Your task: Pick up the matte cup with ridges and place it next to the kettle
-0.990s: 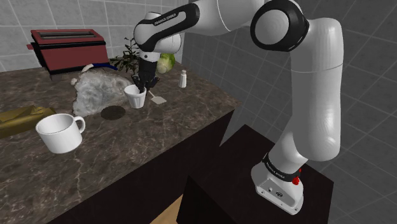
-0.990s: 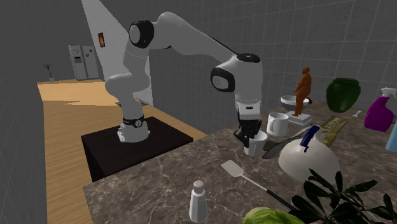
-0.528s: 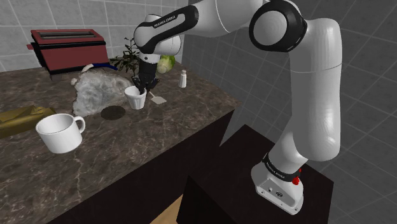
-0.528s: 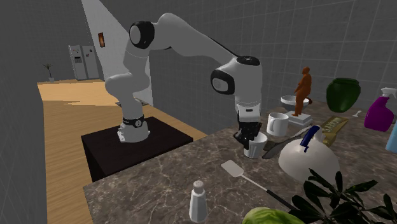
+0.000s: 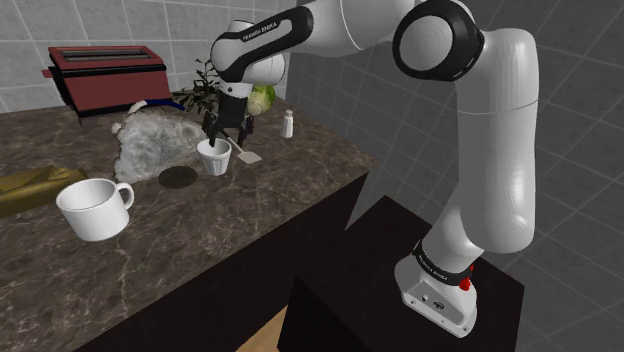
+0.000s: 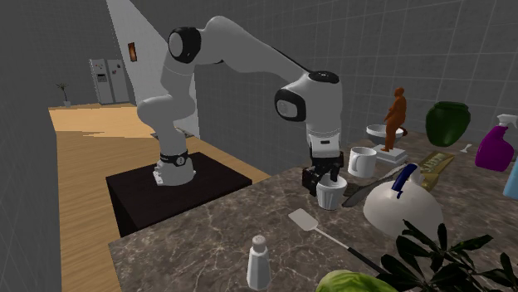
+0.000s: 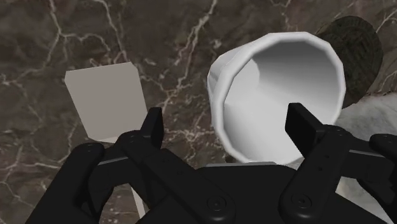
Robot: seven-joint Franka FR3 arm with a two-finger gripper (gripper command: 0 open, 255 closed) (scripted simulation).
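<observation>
Upright white cup (image 5: 213, 157) near domed kettle (image 5: 152, 143)

1. Two white drinking vessels: one small handleless cup (image 5: 213, 156) and one large mug (image 5: 95, 209) with a handle.
2. One kettle (image 6: 397, 209), pale with a blue handle.
3. One red toaster (image 5: 106, 72).
4. One spatula (image 6: 304, 220).
5. One white shaker (image 6: 258, 262).
6. One head of lettuce (image 5: 264, 98) and one leafy plant (image 6: 444, 249).
7. One orange figurine (image 6: 398, 112), one green vase (image 6: 448, 123) and one purple spray bottle (image 6: 496, 148).
8. One dark round mat (image 5: 178, 177).
</observation>
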